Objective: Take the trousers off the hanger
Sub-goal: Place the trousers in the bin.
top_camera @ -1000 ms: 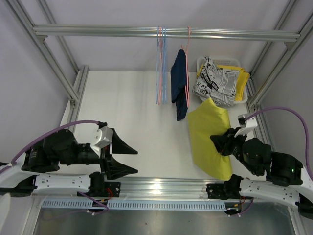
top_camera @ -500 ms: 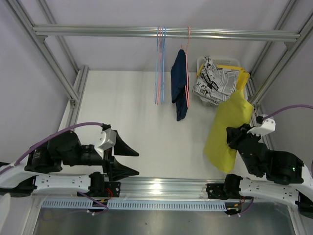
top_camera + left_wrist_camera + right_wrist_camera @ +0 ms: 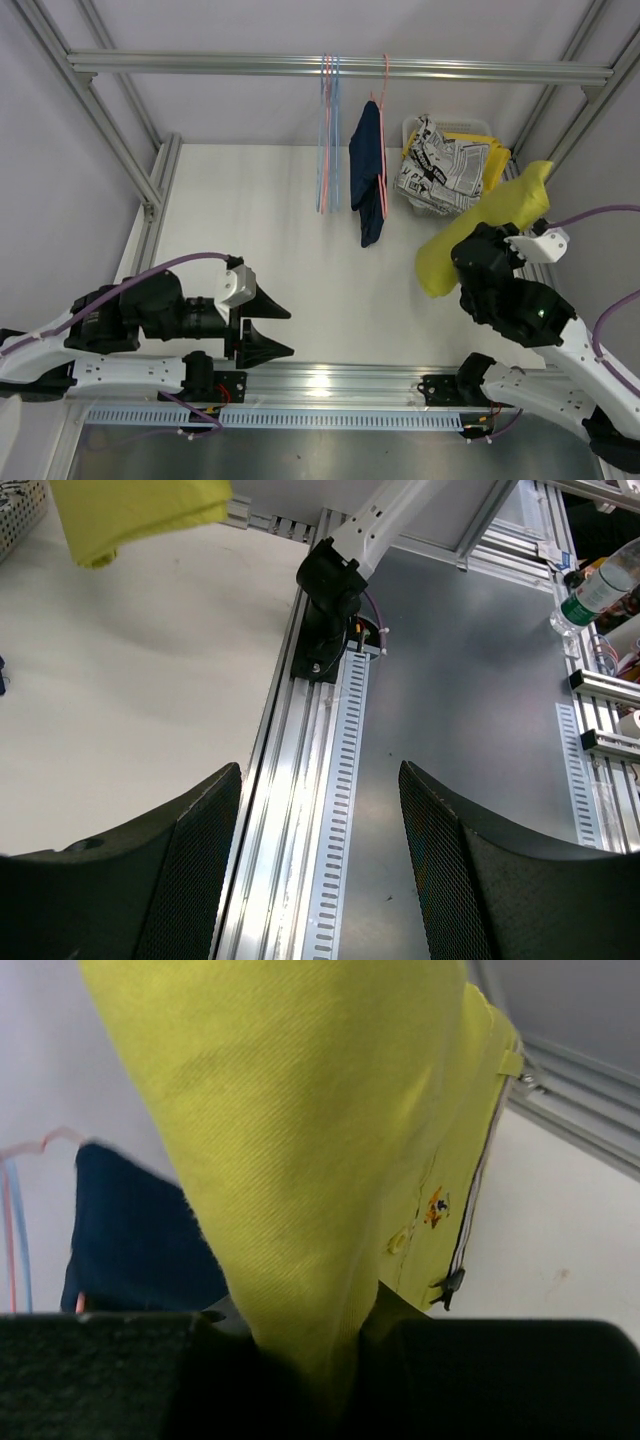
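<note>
- Nearest me, the left gripper (image 3: 287,333) hangs high over the near edge of the table (image 3: 240,220). Its jaws are spread wide, with nothing between them.
- On the right side, the right gripper (image 3: 300,1360) is raised above the table. Its jaws are closed on a fold of the bright yellow trousers (image 3: 490,225).
- The yellow trousers are lifted clear of the table. One end droops towards the table and the other pokes up towards the right frame post.
- Further back, near the middle, the dark navy trousers (image 3: 368,180) hang from a pink hanger (image 3: 385,75). They are the only pair on a hanger.
- Just left of them hang bare pink and blue hangers (image 3: 327,130).
- At the back right stands a white basket (image 3: 450,122). The black-and-white print trousers (image 3: 440,165) lie on top in it, and a mustard garment (image 3: 497,165) shows at its right side.
- Across the far end runs the metal rail (image 3: 200,64) that carries all the hangers.
</note>
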Robot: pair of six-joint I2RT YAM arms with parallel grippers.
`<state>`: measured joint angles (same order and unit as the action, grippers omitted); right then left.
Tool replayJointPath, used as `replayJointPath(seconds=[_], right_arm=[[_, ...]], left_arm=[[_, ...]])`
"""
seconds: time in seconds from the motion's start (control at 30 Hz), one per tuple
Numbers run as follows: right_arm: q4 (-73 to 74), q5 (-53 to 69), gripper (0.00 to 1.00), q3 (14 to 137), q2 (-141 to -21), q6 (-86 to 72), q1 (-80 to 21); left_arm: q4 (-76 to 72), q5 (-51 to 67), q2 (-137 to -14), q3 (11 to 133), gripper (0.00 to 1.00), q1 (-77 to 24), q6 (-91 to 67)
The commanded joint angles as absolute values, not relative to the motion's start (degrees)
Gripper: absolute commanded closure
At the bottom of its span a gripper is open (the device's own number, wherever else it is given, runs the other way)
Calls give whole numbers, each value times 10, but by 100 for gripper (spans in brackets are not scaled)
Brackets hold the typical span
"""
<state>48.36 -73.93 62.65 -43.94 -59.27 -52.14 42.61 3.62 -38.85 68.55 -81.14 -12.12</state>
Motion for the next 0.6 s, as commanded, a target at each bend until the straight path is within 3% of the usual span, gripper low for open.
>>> replayJointPath(seconds=[0.0, 0.23, 0.57], right_arm=[[353, -731, 100, 627, -446, -633, -428], [235, -499, 100, 580, -498, -580, -238], [109, -363, 100, 604, -605, -530, -117]], left_arm=[[418, 31, -389, 679, 32, -813, -124], [431, 20, -377, 674, 32, -814, -120], [447, 4, -379, 658, 31, -813, -113]])
